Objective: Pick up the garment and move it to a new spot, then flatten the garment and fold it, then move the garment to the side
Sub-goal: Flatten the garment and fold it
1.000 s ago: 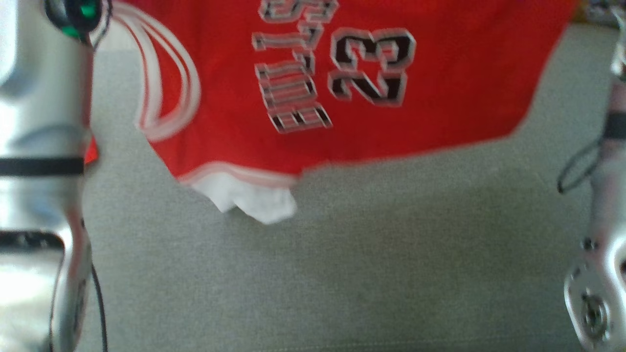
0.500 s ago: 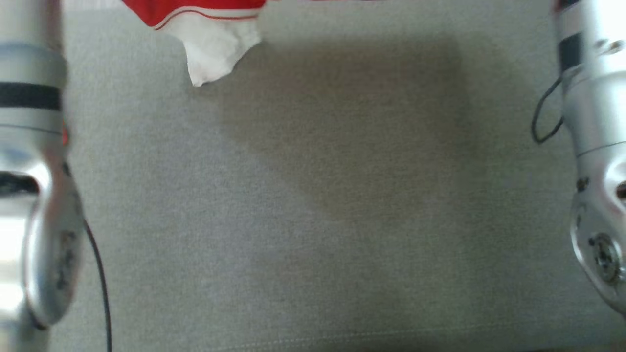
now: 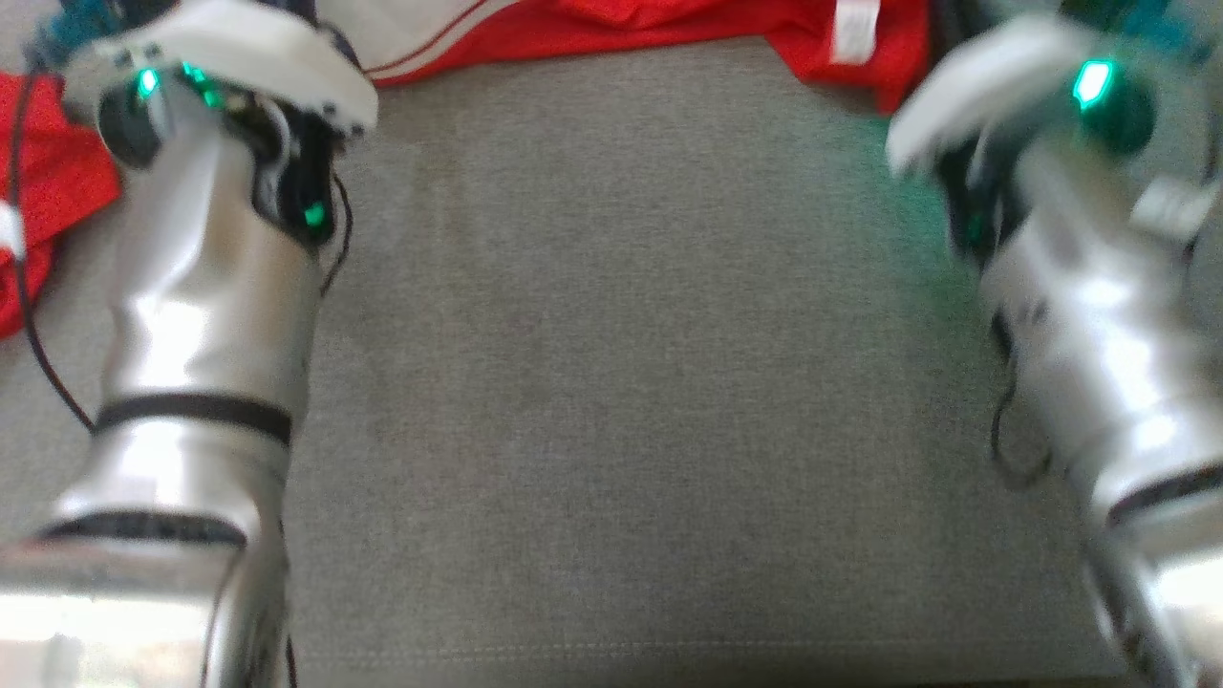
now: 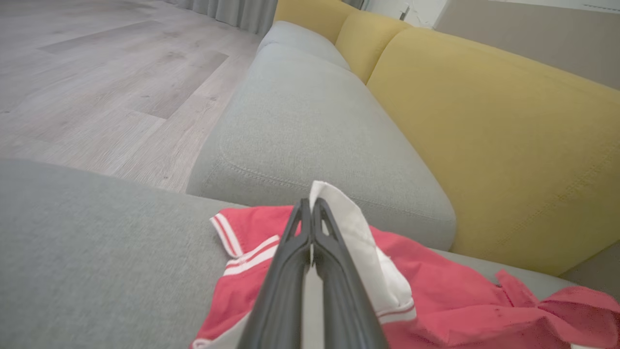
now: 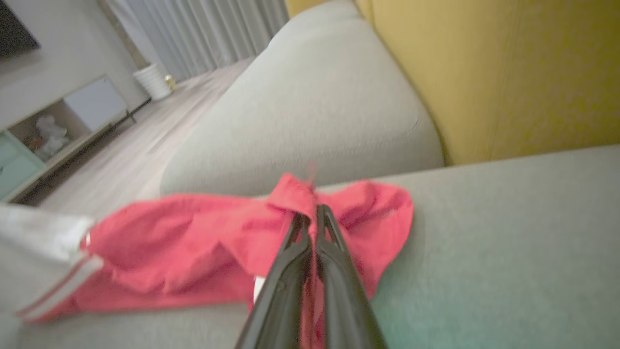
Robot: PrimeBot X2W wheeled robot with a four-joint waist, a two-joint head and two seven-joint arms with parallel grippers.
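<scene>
- While the left gripper (image 4: 311, 209) clamps its white trim (image 4: 358, 242) and the right gripper (image 5: 313, 213) pinches a red edge, the garment (image 3: 669, 29) lies bunched along the top of the head view, on the grey cushion (image 3: 621, 382).
- Light, limp, probably slippery cloth: best held at hems or corners, spread taut.

Silver black-banded forearms (image 3: 205, 315), slim dark pincers (image 4: 311, 206)
</scene>
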